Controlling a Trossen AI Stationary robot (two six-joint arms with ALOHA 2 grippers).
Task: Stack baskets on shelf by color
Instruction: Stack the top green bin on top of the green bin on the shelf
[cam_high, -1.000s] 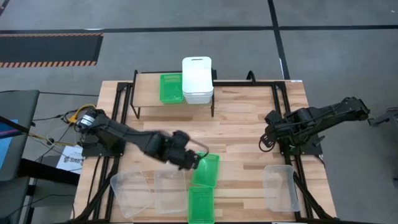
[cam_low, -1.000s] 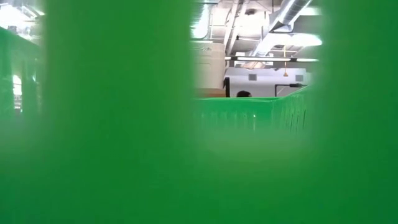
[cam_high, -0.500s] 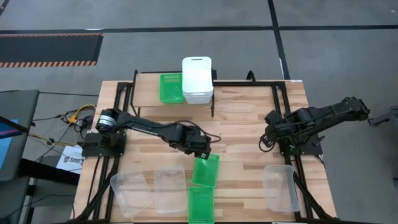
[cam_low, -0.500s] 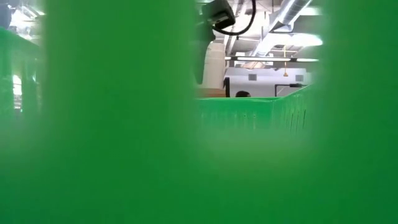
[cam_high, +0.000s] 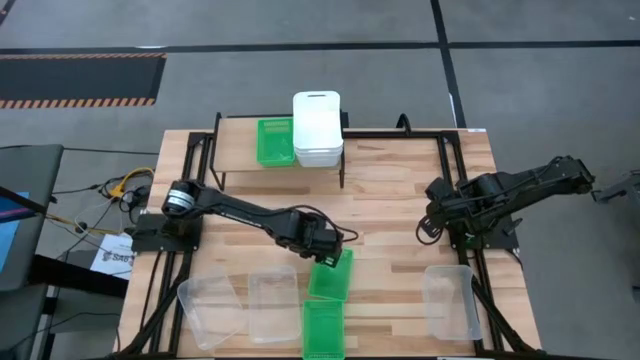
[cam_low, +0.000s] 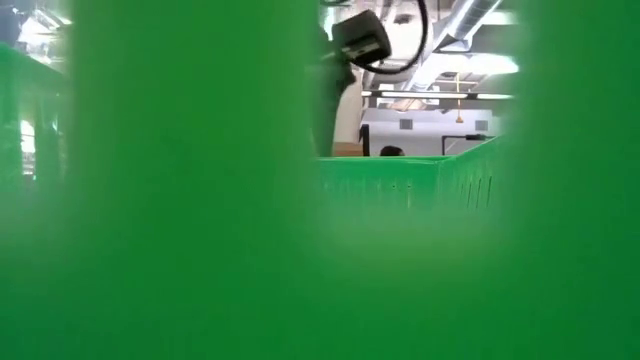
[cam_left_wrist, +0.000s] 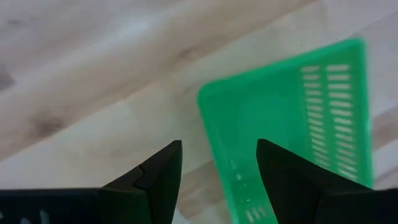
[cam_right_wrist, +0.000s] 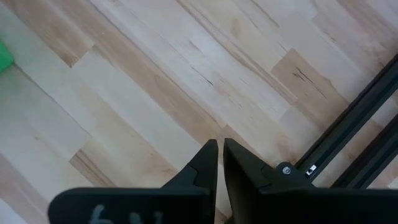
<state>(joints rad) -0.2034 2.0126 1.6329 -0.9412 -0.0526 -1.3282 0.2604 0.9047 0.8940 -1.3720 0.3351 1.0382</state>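
Note:
A green basket lies on the table near the middle, and a second green one sits at the near edge. My left gripper hangs open over the first one's far end, pointing down; in the left wrist view its fingers stand on either side of the basket's wall near a corner. On the shelf at the far side rest another green basket and a white stack. My right gripper waits shut over bare wood at the right.
Clear baskets lie at the near left, beside it and at the near right. The low view is mostly blocked by a green basket wall close to the camera. Black frame rails run along the table's sides.
My left gripper has swung toward the table's right edge and come down over the far end of the middle green basket, tipping to point more steeply down. Its arm has stretched out. No basket has moved.

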